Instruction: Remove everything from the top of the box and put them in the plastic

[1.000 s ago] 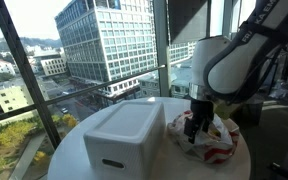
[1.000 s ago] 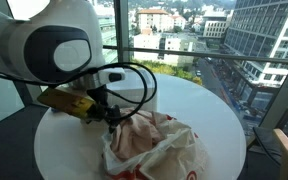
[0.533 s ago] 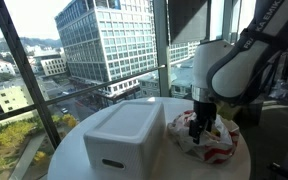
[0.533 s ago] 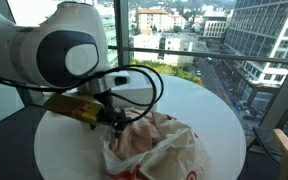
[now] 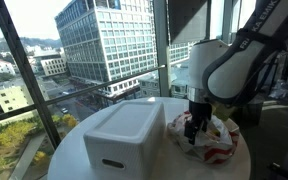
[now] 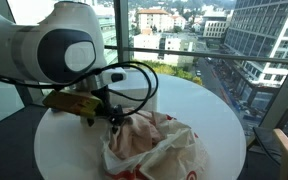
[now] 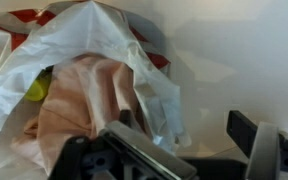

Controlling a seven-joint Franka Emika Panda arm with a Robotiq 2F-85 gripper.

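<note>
Now the pinkish cloth is lying inside the bag (image 7: 104, 40), filling the wrist view's left half. Over its mouth the gripper (image 5: 194, 128) is hanging open, holding nothing. Bare table (image 6: 204, 100) is stretching toward the upper right; the box (image 5: 124, 135) is crowding the bag's left edge in an exterior view.
</note>
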